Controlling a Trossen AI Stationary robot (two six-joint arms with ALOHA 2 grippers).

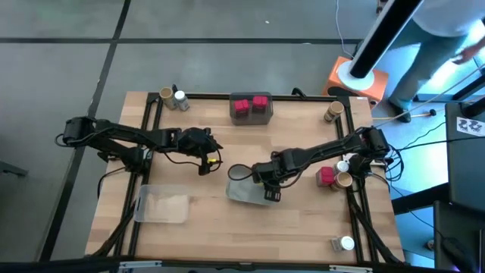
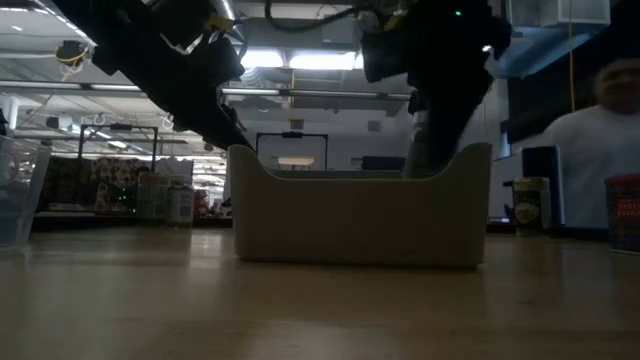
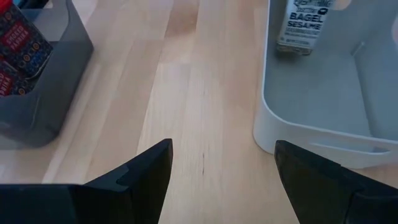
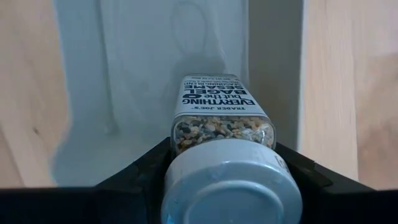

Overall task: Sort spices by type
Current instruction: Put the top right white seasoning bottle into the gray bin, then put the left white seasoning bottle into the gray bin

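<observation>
Jaws of the right gripper (image 4: 224, 163) pinch a white-topped bagel-seasoning jar (image 4: 222, 118) inside the white tray (image 1: 241, 191), its long axis running straight out from the jaws, while the left gripper (image 3: 224, 163) hovers spread just beside that tray.

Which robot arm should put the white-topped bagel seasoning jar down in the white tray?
The right arm. Its gripper is shut on the round white-topped seasoning jar and sits over the white rectangular tray. The left gripper is open and holds nothing, beside that tray.
</observation>
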